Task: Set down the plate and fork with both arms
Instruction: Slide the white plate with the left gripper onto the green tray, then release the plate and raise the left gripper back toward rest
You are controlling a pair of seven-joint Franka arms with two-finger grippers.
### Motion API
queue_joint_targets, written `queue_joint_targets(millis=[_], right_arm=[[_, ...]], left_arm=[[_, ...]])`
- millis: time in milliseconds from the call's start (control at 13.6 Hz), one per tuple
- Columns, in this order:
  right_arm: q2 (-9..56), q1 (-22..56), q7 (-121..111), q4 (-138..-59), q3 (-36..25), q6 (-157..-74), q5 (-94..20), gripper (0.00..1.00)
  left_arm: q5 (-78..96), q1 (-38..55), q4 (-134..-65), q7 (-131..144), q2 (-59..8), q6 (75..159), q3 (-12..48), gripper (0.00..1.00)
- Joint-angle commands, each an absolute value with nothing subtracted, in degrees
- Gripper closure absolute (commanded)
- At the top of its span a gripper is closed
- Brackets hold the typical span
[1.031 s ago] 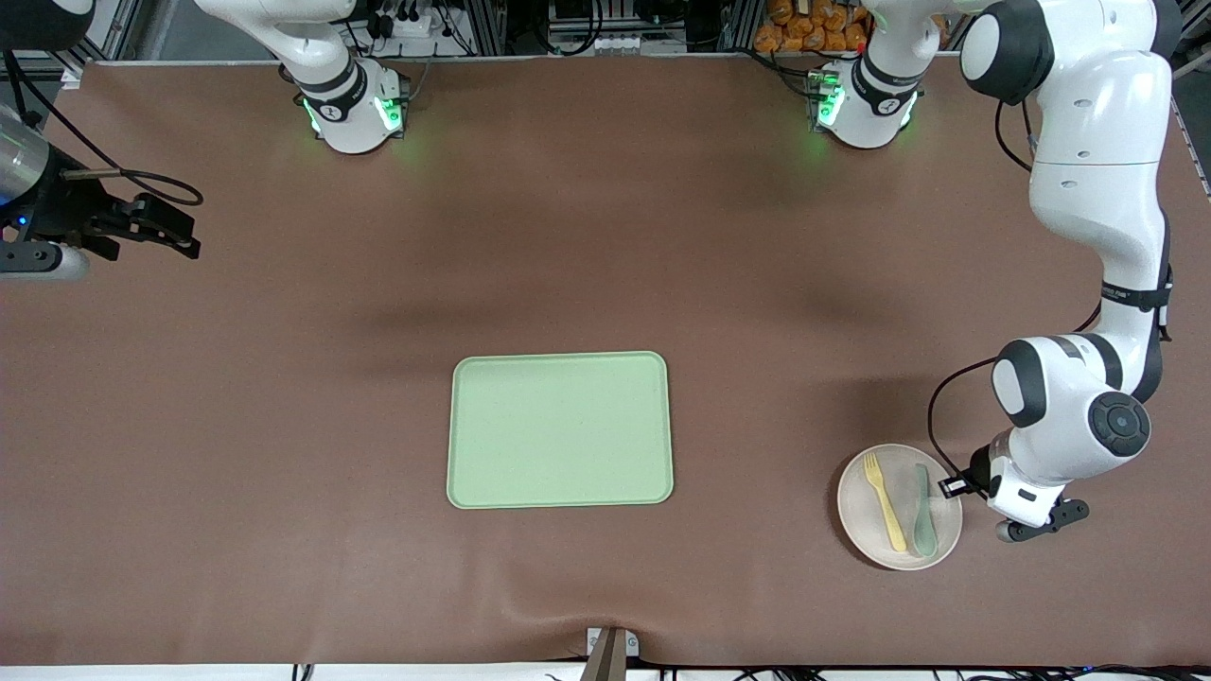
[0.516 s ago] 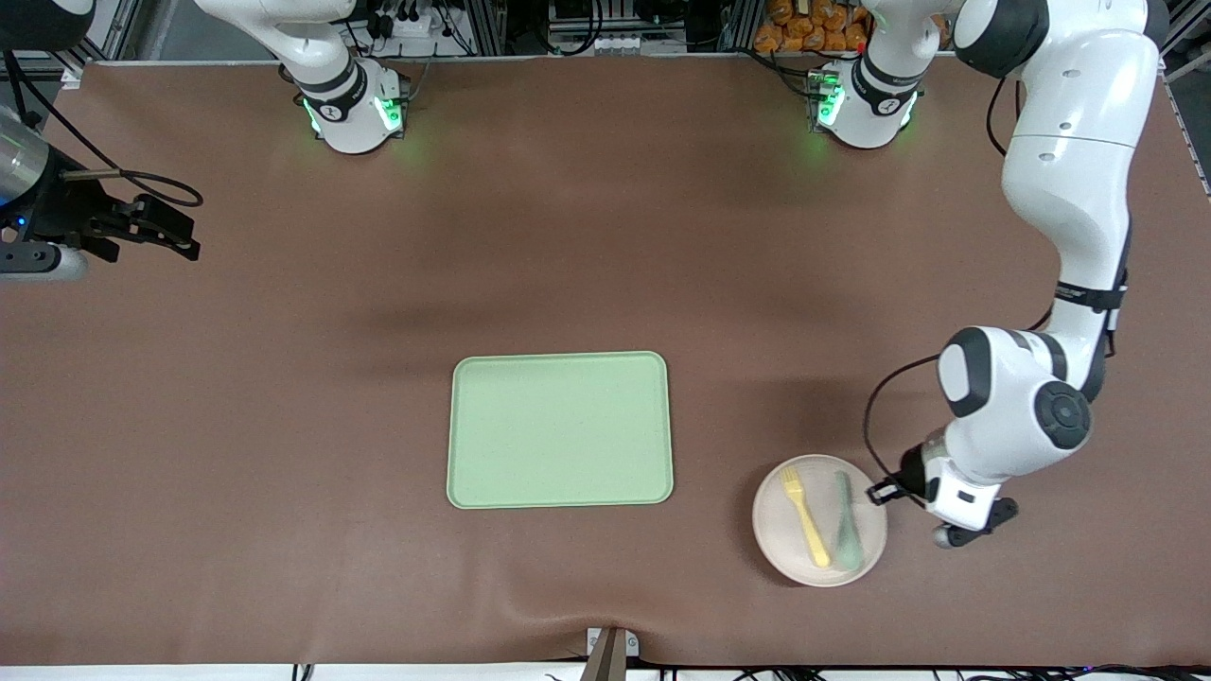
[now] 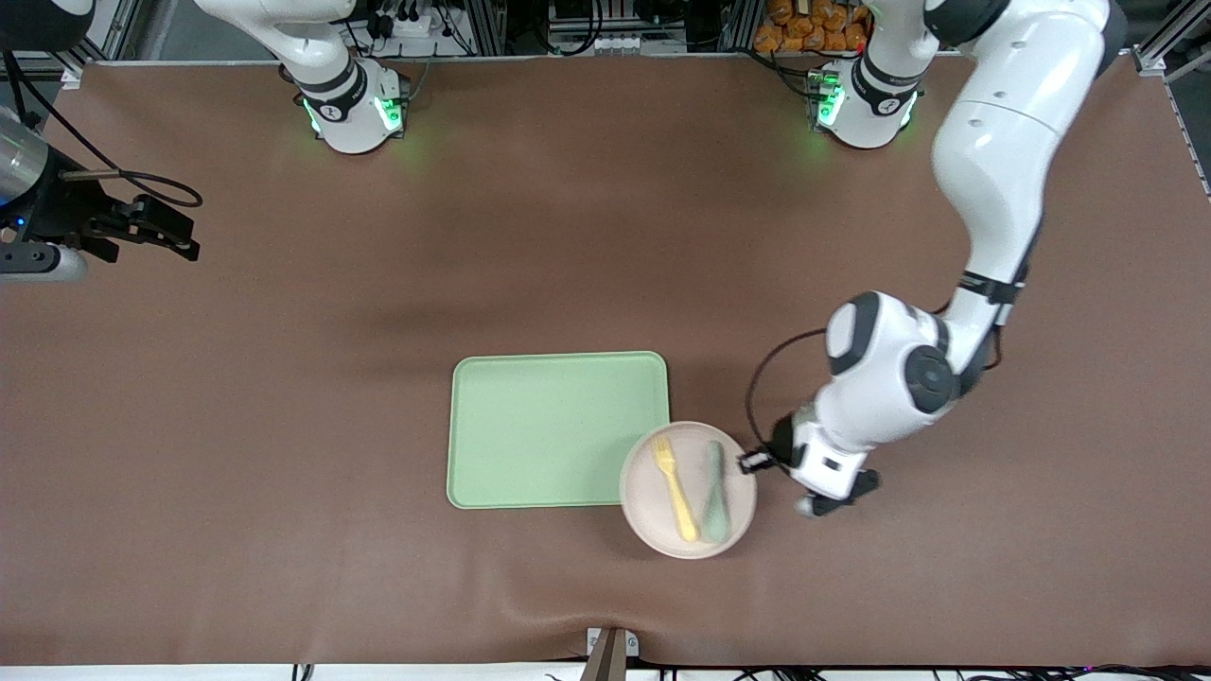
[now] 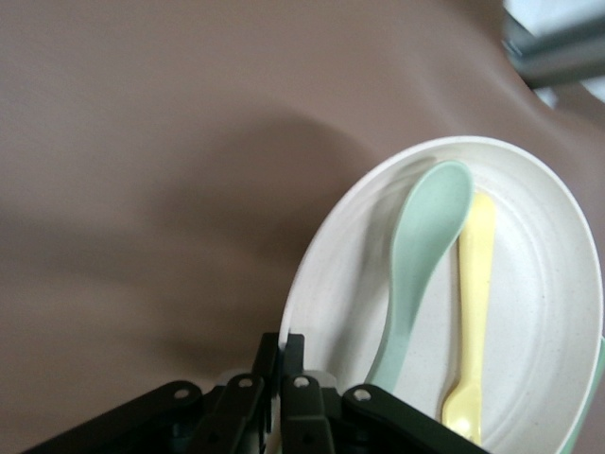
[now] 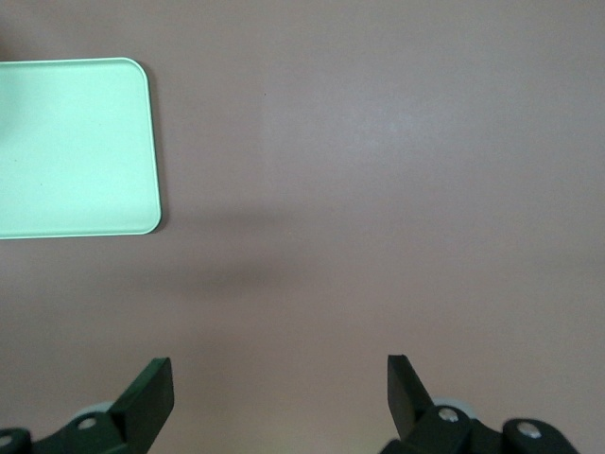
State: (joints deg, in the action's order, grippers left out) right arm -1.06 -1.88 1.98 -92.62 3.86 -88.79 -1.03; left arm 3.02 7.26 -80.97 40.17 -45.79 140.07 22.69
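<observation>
Hiding part of the tray [image 3: 558, 430], the plate [image 3: 653, 511] overlaps its corner; the left gripper [image 4: 284, 397] is clamped on the plate's rim, fork [image 3: 675, 488] and spoon [image 3: 714, 492] lying inside just past its fingertips. Waiting, the right gripper [image 5: 279, 392] hangs spread over bare table [image 3: 284, 567].

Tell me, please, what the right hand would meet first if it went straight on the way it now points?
Probably only the brown table cover: the open right hand points down at bare cover, beside the rectangular pale green tray.
</observation>
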Motion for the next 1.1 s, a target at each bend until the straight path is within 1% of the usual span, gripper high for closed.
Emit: queue_joint_targets(millis=[0, 147, 442, 516, 589, 810, 1031], right_arm=[[-0.97, -2.2, 2.2, -93.08, 3.96, -89.38, -1.32, 0.0], [-0.97, -2.2, 2.2, -93.08, 3.96, -89.56, -1.41, 0.0], [-0.88, -2.2, 2.29, -93.08, 3.96, -89.65, -1.49, 0.0], [-0.88, -2.2, 2.29, -93.08, 3.96, -89.65, -1.49, 0.0], [-0.7, -2.2, 2.29, -93.08, 3.96, -89.65, -1.58, 0.0], [-0.62, -2.29, 2.29, -93.08, 3.96, -89.91, -1.58, 0.0], [-0.62, -2.2, 2.29, -93.08, 3.96, -89.91, -1.58, 0.0]], left_arm=[[3.34, 12.55, -80.95, 42.18, -47.37, 144.83, 21.97, 1.0], [3.43, 15.02, -81.3, 43.5, -48.34, 145.02, 21.88, 1.0], [3.16, 15.91, -83.41, 44.91, -49.04, 144.93, 21.88, 1.0], [3.51, 16.6, -83.15, 45.61, -49.65, 144.93, 21.88, 0.45], [3.17, 17.31, -83.23, 48.31, -49.4, 144.93, 21.71, 0.0], [2.64, 15.21, -83.32, 49.13, -47.38, 143.45, 21.01, 0.0], [1.33, 11.35, -82.97, 49.04, -44.13, 138.88, 20.92, 0.0]])
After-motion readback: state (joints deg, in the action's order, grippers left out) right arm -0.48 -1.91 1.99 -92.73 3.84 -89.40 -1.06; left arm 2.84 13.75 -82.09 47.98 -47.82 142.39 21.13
